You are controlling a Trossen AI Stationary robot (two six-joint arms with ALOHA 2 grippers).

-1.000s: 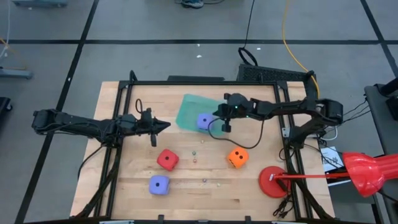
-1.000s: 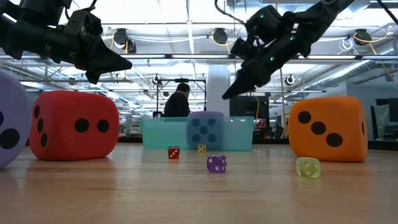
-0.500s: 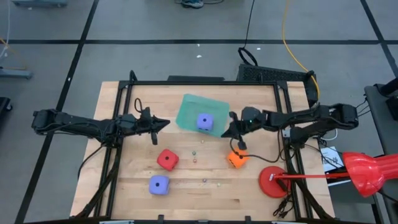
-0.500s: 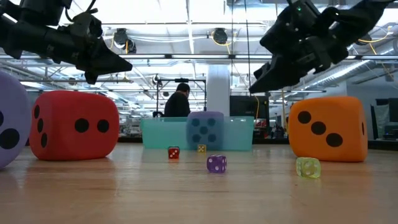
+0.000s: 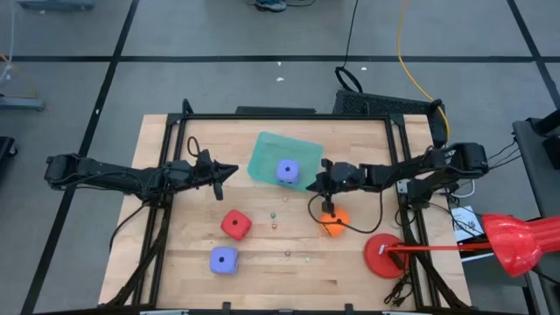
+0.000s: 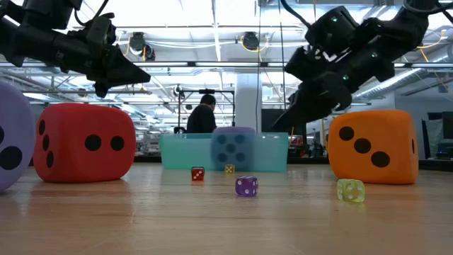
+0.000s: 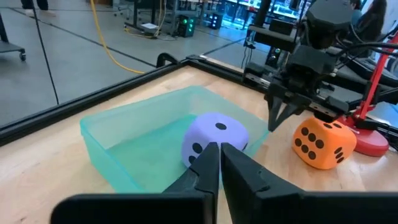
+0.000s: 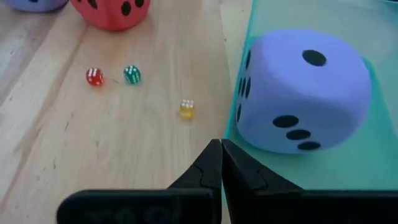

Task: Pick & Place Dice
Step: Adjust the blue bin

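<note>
On the table (image 5: 350, 262), lowest in the high view, a purple die (image 5: 224, 259) sits at lower left of centre, with a red die (image 5: 234, 225) just above it. A few tiny dice (image 6: 246, 186) lie scattered between them and the orange die (image 5: 332, 224), right of centre.

The right gripper (image 5: 318, 185) hangs above and just beside the orange die, jaws pressed together and empty. To take that die well, I judge the jaws must first spread wider than the cube, centre over it, then come down square to two opposite faces — a soft cube may squash or roll under an off-centre pinch.

Farther up the frame, the second purple die (image 5: 287, 171) already rests inside the teal tray (image 5: 262, 157). The left gripper (image 5: 229, 172) waits at mid-left of the table, jaws together, holding nothing.
</note>
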